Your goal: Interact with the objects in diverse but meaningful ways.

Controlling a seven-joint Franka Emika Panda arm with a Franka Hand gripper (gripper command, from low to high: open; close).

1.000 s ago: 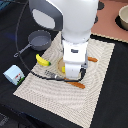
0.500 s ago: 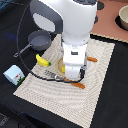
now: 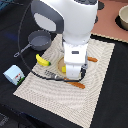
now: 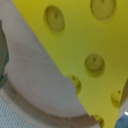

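In the wrist view a yellow cheese wedge (image 4: 85, 45) with round holes fills most of the picture, lying on the round tan plate (image 4: 35, 90). A dark grey shape (image 4: 2, 55) shows at that picture's edge. In the exterior view my gripper (image 3: 71, 75) is down over the plate (image 3: 60, 65) on the woven mat, and the hand hides its fingers and part of the cheese. A yellow banana (image 3: 42, 61) lies just to the exterior view's left of the plate. The grey frying pan (image 3: 40, 40) sits behind it, and the white-blue carton (image 3: 14, 75) stands off the mat at the left.
The beige woven mat (image 3: 100, 85) covers the dark table. An orange-handled fork (image 3: 77, 84) lies in front of the plate and another beside the arm. A bowl (image 3: 122, 17) stands at the back right. A black cable loops around the arm.
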